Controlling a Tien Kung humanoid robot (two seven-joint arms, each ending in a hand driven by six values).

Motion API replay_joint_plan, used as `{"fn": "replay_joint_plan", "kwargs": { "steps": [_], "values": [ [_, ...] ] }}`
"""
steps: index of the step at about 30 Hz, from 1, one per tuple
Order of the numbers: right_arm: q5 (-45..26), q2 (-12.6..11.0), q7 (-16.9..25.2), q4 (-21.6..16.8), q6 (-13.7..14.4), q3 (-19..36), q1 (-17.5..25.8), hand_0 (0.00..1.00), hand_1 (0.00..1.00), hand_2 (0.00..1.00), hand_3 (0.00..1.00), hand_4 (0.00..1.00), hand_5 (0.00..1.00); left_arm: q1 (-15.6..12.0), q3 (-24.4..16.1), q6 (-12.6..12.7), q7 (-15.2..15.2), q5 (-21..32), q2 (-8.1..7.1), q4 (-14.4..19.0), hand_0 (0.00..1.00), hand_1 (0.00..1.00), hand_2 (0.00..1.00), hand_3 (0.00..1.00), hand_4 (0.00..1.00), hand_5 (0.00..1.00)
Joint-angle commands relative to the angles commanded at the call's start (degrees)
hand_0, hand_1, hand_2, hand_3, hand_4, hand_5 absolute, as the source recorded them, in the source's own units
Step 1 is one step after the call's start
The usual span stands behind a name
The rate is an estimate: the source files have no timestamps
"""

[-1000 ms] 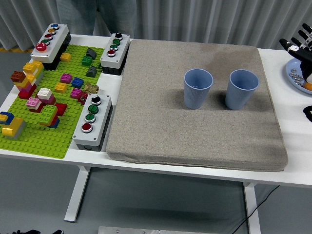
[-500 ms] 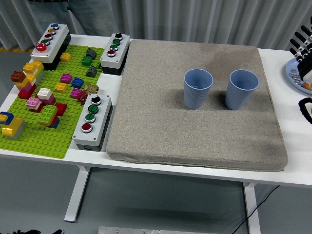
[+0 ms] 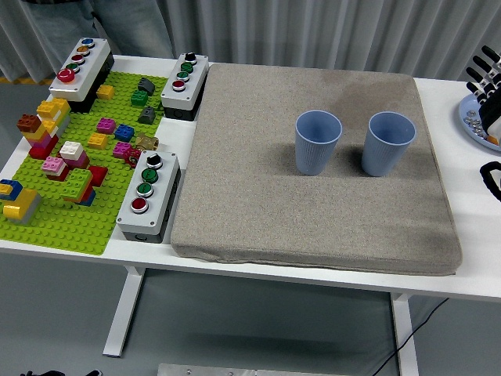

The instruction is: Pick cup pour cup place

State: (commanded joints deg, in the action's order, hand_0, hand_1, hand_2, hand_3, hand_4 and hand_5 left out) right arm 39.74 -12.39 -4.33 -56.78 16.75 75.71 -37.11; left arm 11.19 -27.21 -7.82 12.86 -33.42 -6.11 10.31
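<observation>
Cups upright on mat; right hand well apart

You have open mat from 5 to 7 o'clock of the two cups (they stand upright, near each other but apart). At 9 o'clock, button boxes and the brick plate crowd the table; at 3 o'clock a dish sits by the edge.

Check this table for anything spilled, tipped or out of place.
Nothing looks spilled or tipped. Both blue cups, the left cup and the right cup, stand upright on the grey mat, which has a darker patch near its far edge, possibly a stain or shadow.
</observation>
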Motion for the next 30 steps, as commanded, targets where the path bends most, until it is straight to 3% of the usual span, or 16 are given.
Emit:
{"fn": "replay_joint_plan", "kwargs": {
  "steps": [30],
  "values": [
    [0.49, -0.33, -0.31, -0.18, -0.04, 0.26, -0.26, 0.965, 0.830, 0.828, 0.793, 0.827, 0.998, 0.15, -0.76, -0.01, 0.09, -0.53, 0.08, 0.00, 0.778, 0.762, 0.812, 0.631, 0.504, 0.998]
  ]
}}
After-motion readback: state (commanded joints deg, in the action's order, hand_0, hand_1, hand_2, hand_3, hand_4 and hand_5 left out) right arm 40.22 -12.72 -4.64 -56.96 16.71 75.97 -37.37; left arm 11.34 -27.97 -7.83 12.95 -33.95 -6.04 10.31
